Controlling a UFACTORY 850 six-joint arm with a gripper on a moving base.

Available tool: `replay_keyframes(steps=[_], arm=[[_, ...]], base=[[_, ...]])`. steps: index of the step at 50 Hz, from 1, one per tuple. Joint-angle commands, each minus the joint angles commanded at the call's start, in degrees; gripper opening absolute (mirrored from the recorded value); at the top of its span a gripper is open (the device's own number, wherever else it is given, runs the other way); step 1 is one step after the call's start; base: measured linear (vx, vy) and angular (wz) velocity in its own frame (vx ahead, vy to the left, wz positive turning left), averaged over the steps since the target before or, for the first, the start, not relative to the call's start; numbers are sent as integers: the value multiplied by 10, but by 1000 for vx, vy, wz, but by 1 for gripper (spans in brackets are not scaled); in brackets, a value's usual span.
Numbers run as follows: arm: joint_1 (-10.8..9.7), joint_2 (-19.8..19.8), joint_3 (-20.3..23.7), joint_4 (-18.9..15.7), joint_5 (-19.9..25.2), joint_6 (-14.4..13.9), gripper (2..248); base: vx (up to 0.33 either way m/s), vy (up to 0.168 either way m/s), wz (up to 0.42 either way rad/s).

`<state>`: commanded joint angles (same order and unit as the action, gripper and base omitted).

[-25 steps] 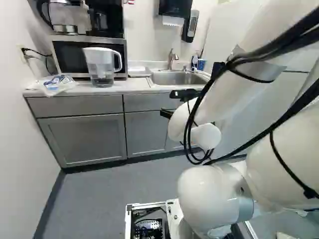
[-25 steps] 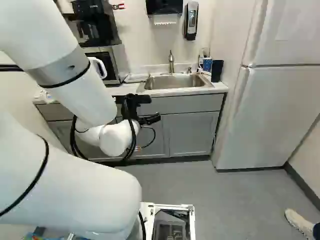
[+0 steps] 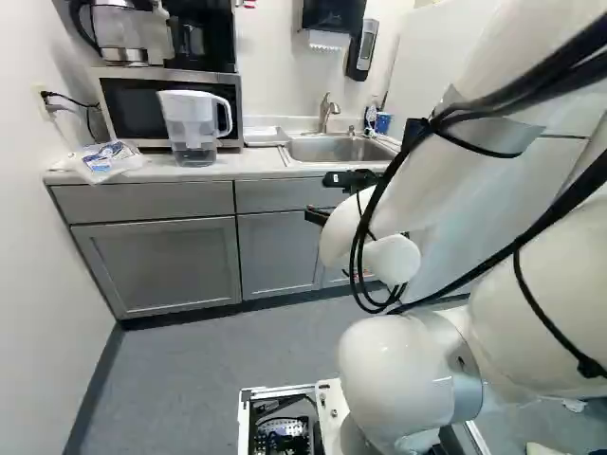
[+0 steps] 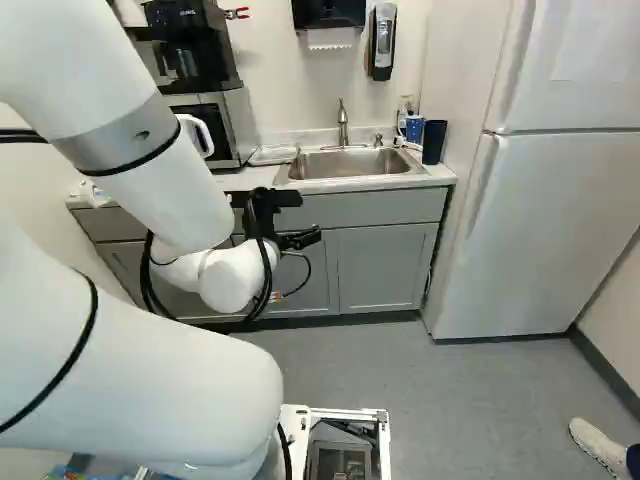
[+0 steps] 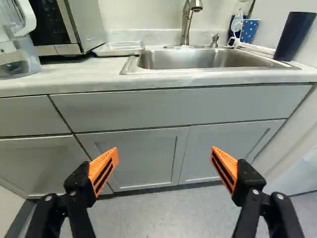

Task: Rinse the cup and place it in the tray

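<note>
Firstly, at the left of the left base view, a plastic bag (image 3: 106, 161) lies on the surface (image 3: 226, 169), and next to it is the microwave (image 3: 133, 109), which carries a coffee maker (image 3: 194, 43). In front of the microwave stands the water pitcher (image 3: 190, 118), with its handle turned toward the sink. After the microwave comes the tray (image 5: 119, 48), which is low and pale and lies flat on the surface, just beside the sink. Lower than the surface, in front of the cabinet (image 4: 385, 265), the arm holds out its gripper (image 4: 304, 239). The fingers are open, standing wide apart, and the cabinet doors are ahead of them. Next there is the sink (image 5: 133, 66), made of metal, with the faucet (image 5: 186, 26) behind its basin. At the other end of the sink, a white brush (image 5: 253, 47) lies near the back corner. Close to this brush is a blue cup with light dots (image 5: 249, 30), and further along, a dark blue cup (image 5: 296, 35) stands upright on the surface. I cannot tell which of these two is the cup of the task; both are outside the tray. Finally, at the right of the right base view, stands the tall white fridge (image 4: 560, 230).
</note>
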<state>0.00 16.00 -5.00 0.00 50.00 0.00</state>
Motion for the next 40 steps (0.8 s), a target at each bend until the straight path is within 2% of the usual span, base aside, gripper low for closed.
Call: replay_keyframes(steps=[19, 40], arm=[[-2, -15, -15, 0, 0, 0, 247], [-4, -12, -41, 0, 0, 0, 247]], base=[[0, 0, 0], [0, 0, 0]])
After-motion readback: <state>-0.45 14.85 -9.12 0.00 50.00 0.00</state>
